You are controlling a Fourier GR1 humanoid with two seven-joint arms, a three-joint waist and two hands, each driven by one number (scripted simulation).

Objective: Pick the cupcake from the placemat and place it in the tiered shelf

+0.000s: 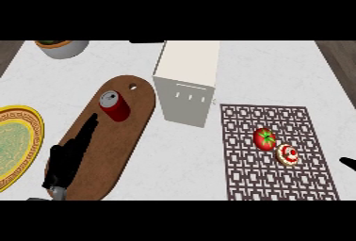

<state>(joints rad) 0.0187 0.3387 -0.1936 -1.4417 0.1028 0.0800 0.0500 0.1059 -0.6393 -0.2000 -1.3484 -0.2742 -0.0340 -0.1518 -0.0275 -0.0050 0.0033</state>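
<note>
Sitting near the middle of the placemat (250, 181), the cupcake (287, 155) has white frosting with a red dot and touches, or nearly touches, a tomato (264, 138) just up and to its left. Nothing holds it, so I judge the task to be at its start: the pick, the carry and the placing in the shelf (186, 80) are all left to do. The right hand (348, 163) shows only as a black sliver at the view's right edge, near the cupcake but apart from it. Whether it is spread or closed cannot be told, since the rest is cut off. The shelf stands to the left of the mat, seen from above as a white box with small slots, and its tiers are hard to make out from here. Further left, the left hand (64, 162) lies stretched over a wooden board (132, 136), fingers straight and holding nothing, tips toward a red can (115, 107). A yellow plate (28, 123) and a bowl (62, 48) are cropped at the edges.
</note>
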